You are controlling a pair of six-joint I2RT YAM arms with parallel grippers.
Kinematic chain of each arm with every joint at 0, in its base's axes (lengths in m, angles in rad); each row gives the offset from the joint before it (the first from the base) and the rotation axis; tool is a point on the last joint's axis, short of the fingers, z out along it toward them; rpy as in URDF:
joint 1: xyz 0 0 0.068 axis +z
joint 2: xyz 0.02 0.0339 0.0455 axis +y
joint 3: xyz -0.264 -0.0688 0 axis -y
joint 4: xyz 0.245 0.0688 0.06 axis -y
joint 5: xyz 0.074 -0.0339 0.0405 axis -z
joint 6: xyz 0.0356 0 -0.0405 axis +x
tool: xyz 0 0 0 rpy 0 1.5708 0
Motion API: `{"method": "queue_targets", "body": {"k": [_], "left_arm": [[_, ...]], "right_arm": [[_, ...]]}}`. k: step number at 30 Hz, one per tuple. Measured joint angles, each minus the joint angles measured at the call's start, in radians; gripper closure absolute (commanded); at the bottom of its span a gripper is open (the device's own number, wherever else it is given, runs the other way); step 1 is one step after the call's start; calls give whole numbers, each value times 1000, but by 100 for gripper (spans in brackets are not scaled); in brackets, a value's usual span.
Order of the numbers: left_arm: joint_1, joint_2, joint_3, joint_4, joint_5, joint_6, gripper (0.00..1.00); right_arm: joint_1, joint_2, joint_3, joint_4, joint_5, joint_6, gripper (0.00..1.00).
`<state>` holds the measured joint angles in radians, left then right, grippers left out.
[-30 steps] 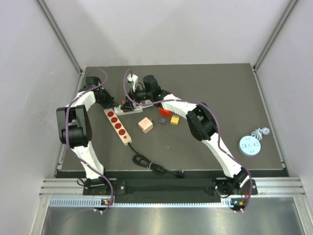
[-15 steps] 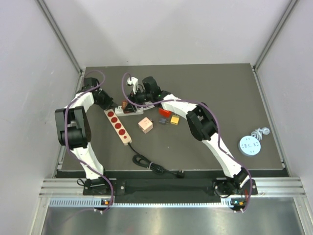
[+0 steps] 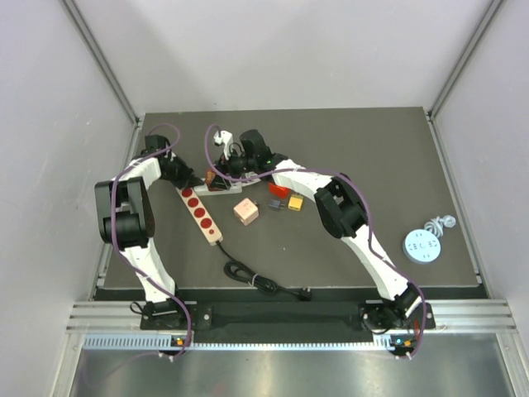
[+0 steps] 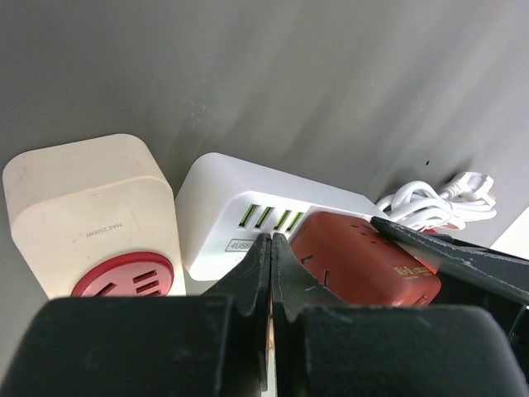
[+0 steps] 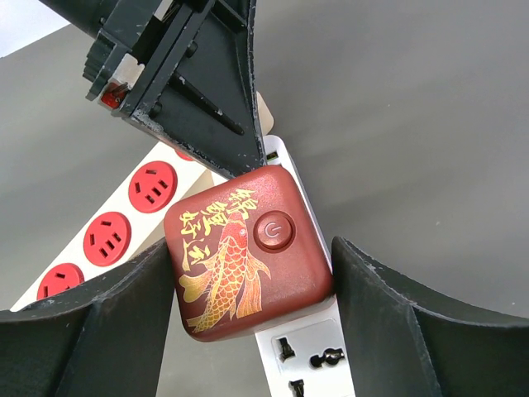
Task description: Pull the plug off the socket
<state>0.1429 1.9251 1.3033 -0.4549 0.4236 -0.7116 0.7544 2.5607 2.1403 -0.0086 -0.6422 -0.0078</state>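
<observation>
Currently: dark bench (image 3: pixel 372 157), white socket strip (image 4: pixel 216 207) lying upper left of centre in the top view. Red plug (image 5: pixel 244 256) seated on the strip. Right gripper (image 5: pixel 250 248) clamps the plug's two sides. Left gripper (image 4: pixel 271 252), fingers pressed together, tips on the strip just beside the plug.

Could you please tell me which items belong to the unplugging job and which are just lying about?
Job: red cube plug, white socket strip, right gripper, left gripper.
Lying about: beige strip with red sockets, pink cube, black cable, round disc.
</observation>
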Motion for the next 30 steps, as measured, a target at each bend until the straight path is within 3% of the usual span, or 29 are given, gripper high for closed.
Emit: {"method": "queue_targets", "body": {"k": [3, 4, 6, 7, 11, 16, 20, 25, 30], "left_arm": [[-1, -1, -4, 2, -1, -1, 100], [-1, -1, -6, 3, -2, -1, 100], [-1, -1, -7, 4, -4, -2, 100], [-3, -1, -7, 4, -6, -3, 100], [-14, -3, -7, 1, -30, -5, 100], [-27, -16, -19, 7, -62, -16, 100], [-32, -19, -22, 10, -76, -21, 100], [-35, -23, -22, 12, -87, -20, 100], [-37, -23, -21, 10, -98, -20, 100]], "right_arm": [[0, 0, 0, 0, 0, -1, 66], [0, 0, 0, 0, 0, -2, 78], [0, 0, 0, 0, 0, -3, 87], [0, 0, 0, 0, 0, -4, 100], [1, -5, -16, 26, 2, 0, 100], [4, -63, -202, 264, 40, 68, 100], [3, -67, -254, 380, 55, 126, 100], [2, -67, -263, 407, 61, 162, 100], [23, -76, -240, 323, 102, 60, 100]]}}
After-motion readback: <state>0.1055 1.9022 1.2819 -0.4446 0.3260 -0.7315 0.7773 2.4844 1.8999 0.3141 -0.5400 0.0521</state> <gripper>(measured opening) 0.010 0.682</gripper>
